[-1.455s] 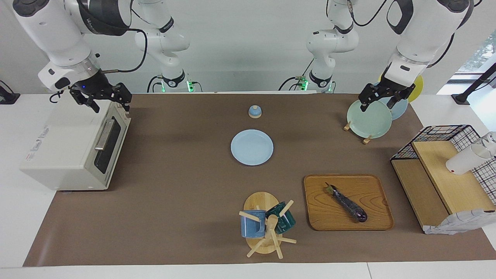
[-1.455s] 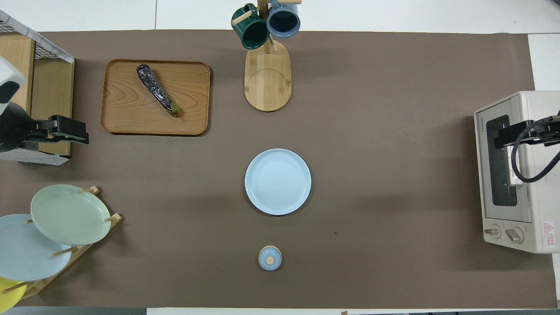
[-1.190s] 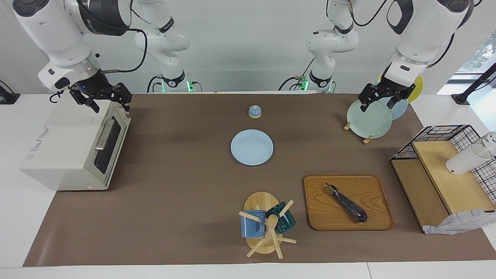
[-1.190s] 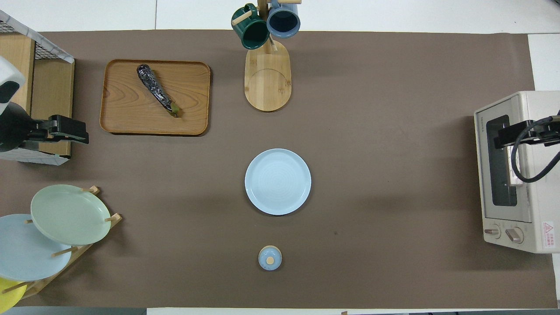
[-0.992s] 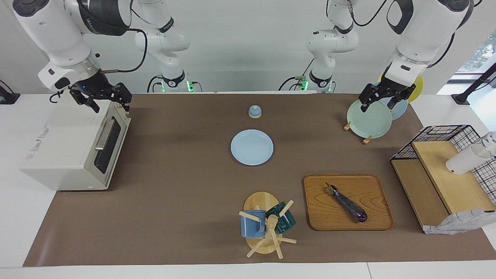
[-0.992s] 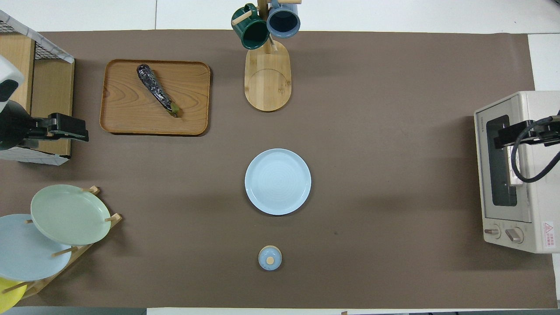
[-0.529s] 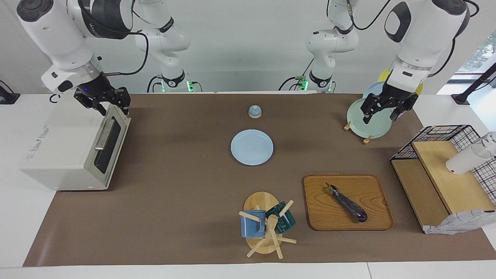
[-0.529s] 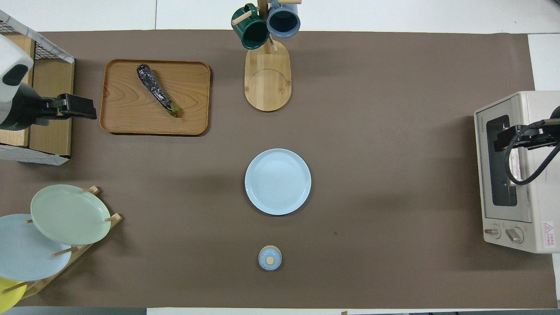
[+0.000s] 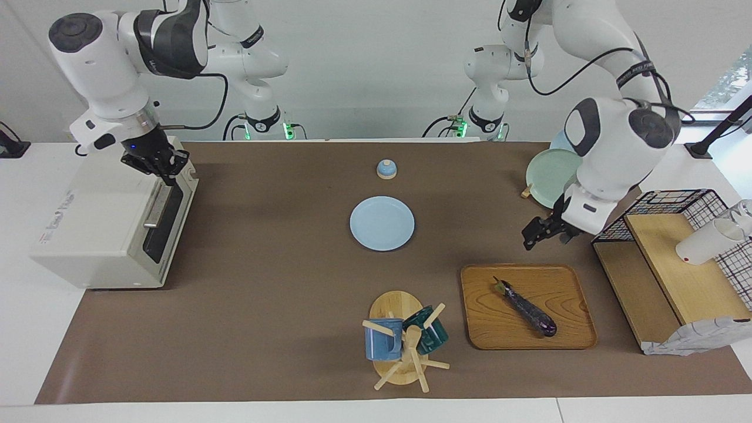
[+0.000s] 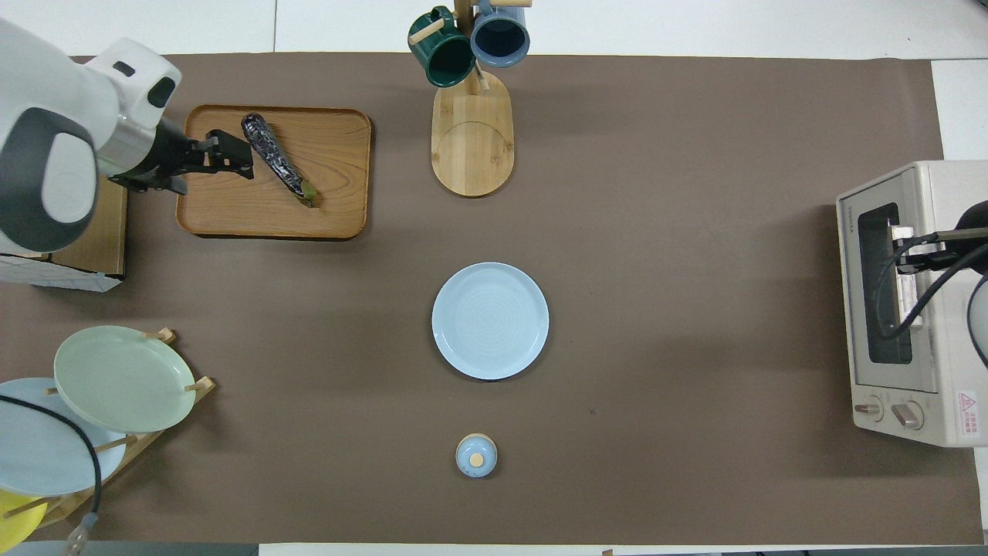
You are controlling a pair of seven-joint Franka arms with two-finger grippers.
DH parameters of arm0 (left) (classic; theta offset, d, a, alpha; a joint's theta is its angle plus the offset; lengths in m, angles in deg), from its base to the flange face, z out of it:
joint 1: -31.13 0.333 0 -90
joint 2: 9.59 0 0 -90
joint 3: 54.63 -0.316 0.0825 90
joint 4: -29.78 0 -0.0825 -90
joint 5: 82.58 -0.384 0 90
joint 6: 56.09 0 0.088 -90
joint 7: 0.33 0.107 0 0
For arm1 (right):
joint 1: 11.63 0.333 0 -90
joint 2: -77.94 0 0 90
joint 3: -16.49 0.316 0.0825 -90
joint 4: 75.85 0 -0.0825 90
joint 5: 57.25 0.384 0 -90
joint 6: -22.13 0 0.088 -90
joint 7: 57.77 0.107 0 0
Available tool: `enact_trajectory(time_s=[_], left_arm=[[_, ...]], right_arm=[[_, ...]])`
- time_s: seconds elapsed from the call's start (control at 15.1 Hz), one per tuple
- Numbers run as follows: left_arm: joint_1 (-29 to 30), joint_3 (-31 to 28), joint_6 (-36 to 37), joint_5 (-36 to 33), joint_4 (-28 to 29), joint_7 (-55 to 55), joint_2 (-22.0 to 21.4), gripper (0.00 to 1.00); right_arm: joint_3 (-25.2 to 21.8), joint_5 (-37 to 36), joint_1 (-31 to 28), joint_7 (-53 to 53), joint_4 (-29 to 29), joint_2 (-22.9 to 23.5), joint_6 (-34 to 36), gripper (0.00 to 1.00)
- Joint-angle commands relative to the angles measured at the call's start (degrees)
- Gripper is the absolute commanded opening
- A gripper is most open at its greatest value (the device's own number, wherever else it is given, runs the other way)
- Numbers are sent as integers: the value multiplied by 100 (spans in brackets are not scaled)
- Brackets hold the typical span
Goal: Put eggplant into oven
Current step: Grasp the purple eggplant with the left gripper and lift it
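left gripper (image 9: pixel 543 230) open, empty above tray (image 9: pixel 482 329); should straddle eggplant (image 9: pixel 527 309) mid-body. right gripper (image 9: pixel 166 167) shut, empty, at oven (image 9: pixel 106 226) door top.

left hand (image 9: pixel 543 229) open, low; right hand (image 9: pixel 167 170) closed, raised

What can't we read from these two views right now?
- Inside of the boxy off-white toaster oven: both views, its dark glass door is shut.
- Whether the right end effector touches that door: too small in the facing view; black cable crosses it in the overhead view.
- Yellow plate: cut by the overhead view's corner; left arm hides it in the facing view.
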Motion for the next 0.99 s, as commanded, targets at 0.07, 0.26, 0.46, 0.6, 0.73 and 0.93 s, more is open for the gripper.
enact_trajectory(time_s=[0.07, 0.26, 0.46, 0.6, 0.73, 0.93], left_arm=[[-305, -259, -126, -120, -1072, -911, 1106, 100], [-420, -470, -670, -260, -846, -1412, 1178, 100], [-437, -602, -961, -304, -441, -1544, 1108, 100], [-411, -611, -1276, -304, -73, -1799, 994, 100], [-429, -611, -1637, -304, 201, -2063, 941, 100], [-437, -611, -1717, -304, 245, -2134, 941, 86]], right_arm=[[41, -165, -380, 152, 568, -65, -565, 0], [49, -499, -381, 108, 692, -38, -584, 0], [49, -490, -398, 134, 788, -38, -601, 0], [67, -473, -302, 222, 937, -38, -802, 0], [67, -342, -92, 371, 1069, 23, -1153, 0], [67, 36, 111, 433, 1131, 339, -1619, 0]])
